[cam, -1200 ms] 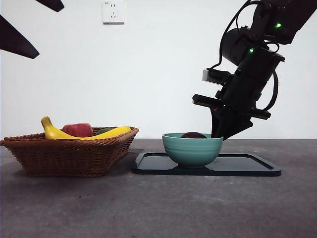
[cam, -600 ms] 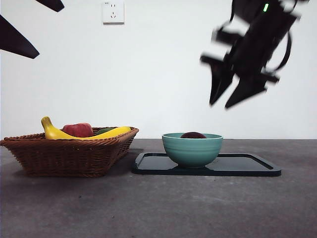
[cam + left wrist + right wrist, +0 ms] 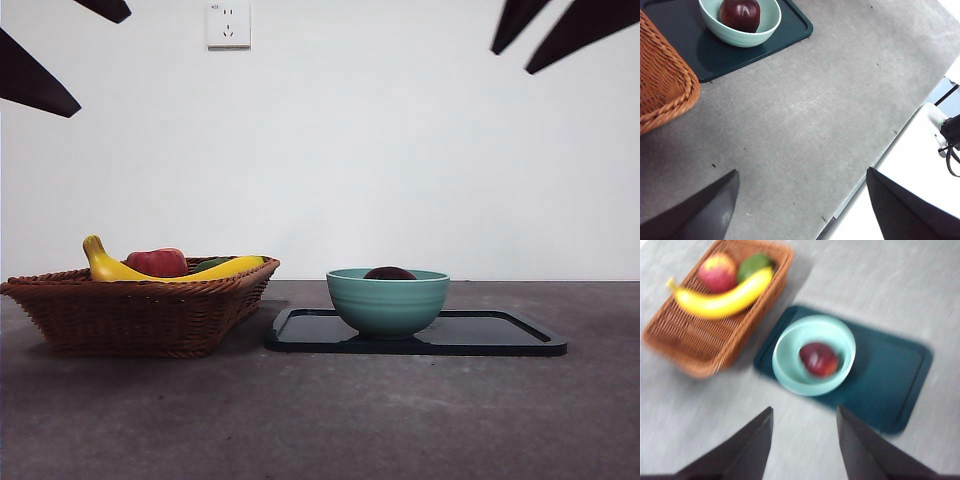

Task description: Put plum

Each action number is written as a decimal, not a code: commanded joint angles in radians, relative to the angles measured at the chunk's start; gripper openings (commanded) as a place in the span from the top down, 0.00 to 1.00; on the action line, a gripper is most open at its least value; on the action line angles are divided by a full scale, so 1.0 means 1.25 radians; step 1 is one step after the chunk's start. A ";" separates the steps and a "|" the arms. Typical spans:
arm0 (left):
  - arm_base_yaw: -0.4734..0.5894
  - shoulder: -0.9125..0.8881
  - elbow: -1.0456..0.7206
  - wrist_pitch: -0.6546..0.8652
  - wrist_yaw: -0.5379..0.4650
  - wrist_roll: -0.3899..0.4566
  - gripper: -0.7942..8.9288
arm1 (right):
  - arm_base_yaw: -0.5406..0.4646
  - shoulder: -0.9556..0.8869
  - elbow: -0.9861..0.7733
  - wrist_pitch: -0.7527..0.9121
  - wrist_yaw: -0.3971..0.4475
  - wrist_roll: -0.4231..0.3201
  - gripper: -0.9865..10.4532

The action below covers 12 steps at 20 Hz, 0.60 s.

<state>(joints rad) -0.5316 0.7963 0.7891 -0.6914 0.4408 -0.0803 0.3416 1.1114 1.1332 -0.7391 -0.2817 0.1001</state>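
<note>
The plum [image 3: 390, 273] lies inside the teal bowl [image 3: 388, 303], only its dark top showing above the rim in the front view; the left wrist view shows it glossy and maroon, resting against the bowl's inner wall [image 3: 740, 14]. The bowl stands on the dark tray [image 3: 500, 335], toward the tray's end nearest the wicker basket [image 3: 140, 310]. The basket sits just beside the tray on the grey bench [image 3: 320, 420] and holds a yellow banana [image 3: 170, 268], a red fruit [image 3: 157, 262] and a green fruit [image 3: 754, 265].

The right pincer [image 3: 804, 445] hangs high up, off to the right of the bowl, jaws spread apart and empty; in the front view it shows only as two dark tips well above the tray. The left pincer [image 3: 800, 210] is also raised, off to the basket's side of the bowl, its jaws wide and holding nothing.
</note>
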 commanded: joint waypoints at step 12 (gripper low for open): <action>-0.004 0.003 0.006 0.009 0.002 -0.003 0.50 | 0.086 -0.333 -0.300 0.011 -0.052 0.003 0.74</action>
<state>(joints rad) -0.5316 0.7963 0.7891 -0.6914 0.4408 -0.0803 0.4442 0.6899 0.7521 -0.7330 -0.3447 0.1013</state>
